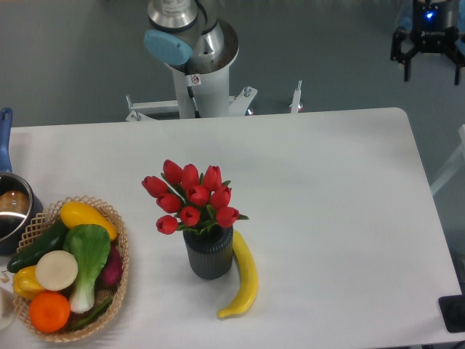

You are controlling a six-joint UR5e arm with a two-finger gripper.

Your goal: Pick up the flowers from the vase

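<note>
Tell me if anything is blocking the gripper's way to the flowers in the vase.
Nothing visible blocks it. The gripper hangs beyond the table's far right corner, open, and the table between it and the flowers is bare. The banana lies beside the vase, below the blooms.

- I see a big white table (327, 182) with round corners.
- Behind it and to its right the floor (73, 58) is plain grey.
- The light is soft and even, with pale shadows on the table.

red flowers (191, 198) upright in ribbed dark vase (209, 254), mid-table
</note>
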